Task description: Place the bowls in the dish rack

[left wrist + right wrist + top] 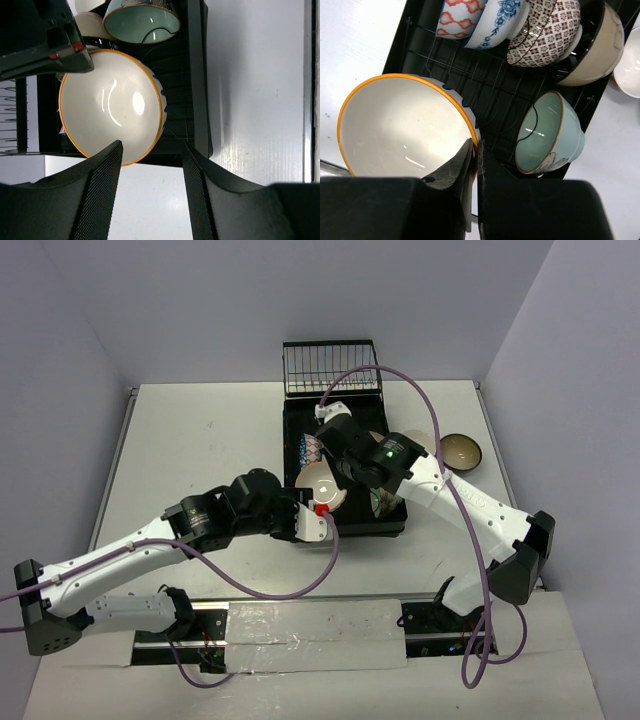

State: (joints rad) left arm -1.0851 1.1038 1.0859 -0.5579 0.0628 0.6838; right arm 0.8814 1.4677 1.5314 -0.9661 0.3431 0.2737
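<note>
Right pincer: fingers together, clamped on the rim of the orange-rimmed bowl. From above, this pincer reaches down onto the bowl at the near left part of the dish rack.

Bowl somewhat tilted. Its mouth faces up.

Left pincer: fingers apart, one to each side of the bowl's near rim. Cannot tell whether they touch. In the top view it sits at the rack's near edge, just beside the bowl.

Bowl: glossy ceramic, round, plain white inside, thin orange rim, blue pattern outside.

Left finger pads: black, fine mesh texture.

Rack: black rectangular tray, ribbed floor, thin wire dividers.

Far end of the rack, a row leaning together:
- orange-lattice bowl
- blue-floral bowl
- brown-checked bowl
- black-and-cream bowl

Pale green bowl, brown rim, lies on its side in the tray.

Brown bowl stands on the white worktop, right of the rack.
</note>
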